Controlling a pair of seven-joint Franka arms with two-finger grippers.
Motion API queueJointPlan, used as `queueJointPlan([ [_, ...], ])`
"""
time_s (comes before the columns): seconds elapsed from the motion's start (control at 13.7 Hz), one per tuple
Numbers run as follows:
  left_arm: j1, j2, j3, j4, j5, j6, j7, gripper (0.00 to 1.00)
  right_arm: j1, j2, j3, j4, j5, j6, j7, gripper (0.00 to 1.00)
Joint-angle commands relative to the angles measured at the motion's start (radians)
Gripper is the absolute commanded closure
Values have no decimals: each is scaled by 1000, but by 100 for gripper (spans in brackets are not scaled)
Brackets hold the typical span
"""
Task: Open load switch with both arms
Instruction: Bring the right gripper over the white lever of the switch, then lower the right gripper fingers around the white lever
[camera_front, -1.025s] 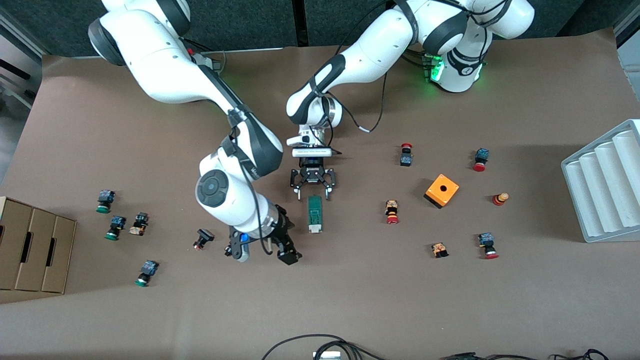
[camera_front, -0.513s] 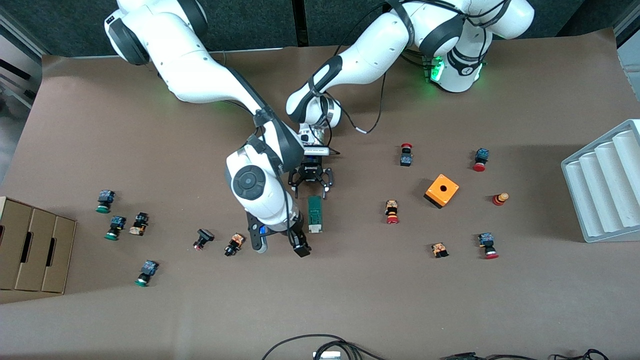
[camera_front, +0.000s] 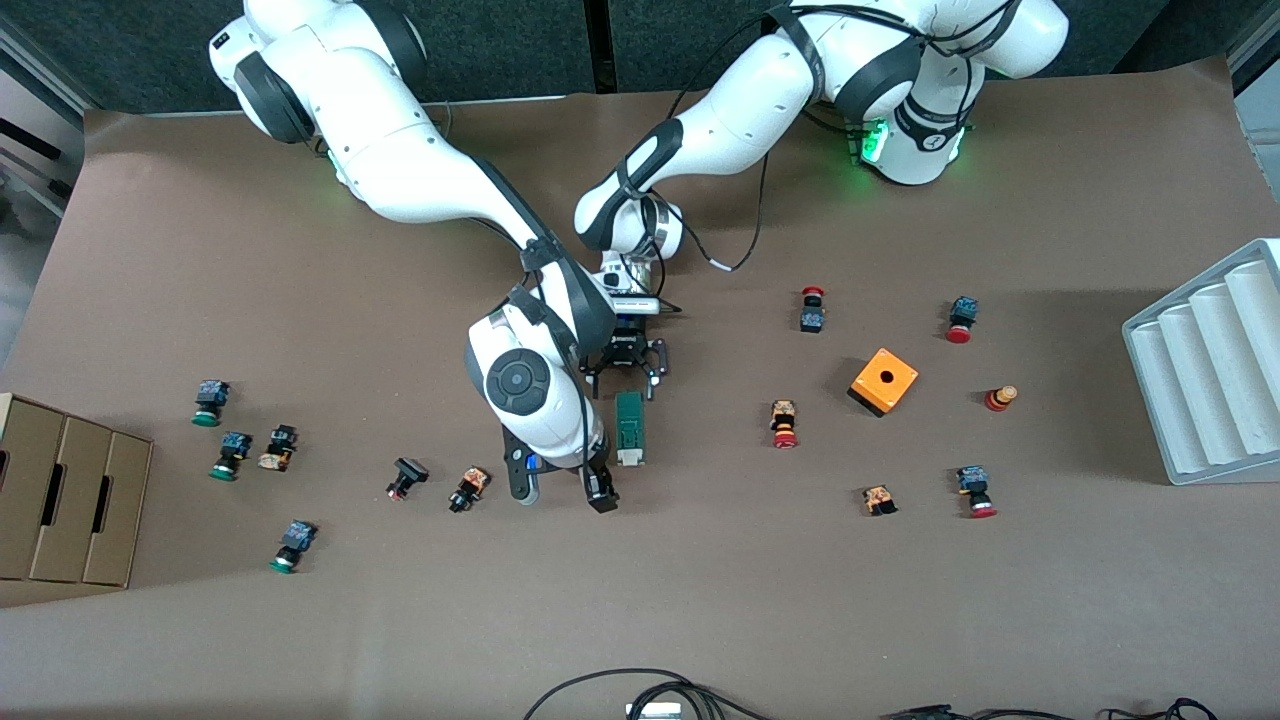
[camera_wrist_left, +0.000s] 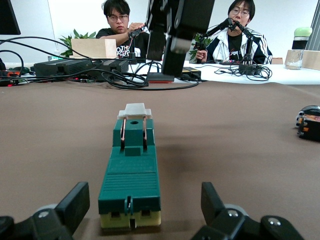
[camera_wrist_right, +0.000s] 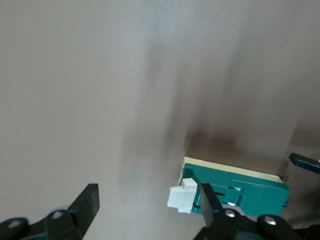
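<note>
The load switch (camera_front: 629, 425) lies flat on the brown table, a dark-green block whose white sliding piece (camera_front: 629, 458) points toward the front camera. My left gripper (camera_front: 627, 378) is low at the switch's other end, open, one finger on each side and apart from it. From the left wrist, the switch (camera_wrist_left: 131, 172) runs away from the left gripper (camera_wrist_left: 144, 196). My right gripper (camera_front: 560, 490) is open beside the white end, toward the right arm's end of the table. In the right wrist view the white piece (camera_wrist_right: 181, 197) sits just inside one finger of the right gripper (camera_wrist_right: 149, 200).
A push button (camera_front: 468, 488) and a black one (camera_front: 405, 478) lie close to the right gripper. Other push buttons are scattered toward both ends. An orange cube (camera_front: 884, 381), a white ridged tray (camera_front: 1210, 370) and a cardboard box (camera_front: 65, 500) stand farther out.
The right arm has swung toward the load switch, bringing its gripper up beside the white end and uncovering a push button. The left gripper has stayed at the switch's other end.
</note>
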Motion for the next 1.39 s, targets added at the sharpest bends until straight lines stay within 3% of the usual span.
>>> queueJointPlan([
  [0.0,-3,31,4,33,20,-17,-4,4,12,70,1,87,21,-1,48,16],
  [0.37,-3,42,6,37,37,-17,-4,13,12,79,4,89,72,-10,71,27],
  [0.66,0,42,7,37,40,-17,-3,29,19,78,5,87,89,-38,86,37],
  [0.81,0,42,7,37,40,-17,-4,43,22,78,2,87,112,-46,91,40],
  [1.17,0,46,7,37,40,-19,-4,46,27,79,1,84,132,-76,91,45],
  [1.32,0,46,7,37,40,-17,-4,46,27,84,1,84,132,-81,89,51],
])
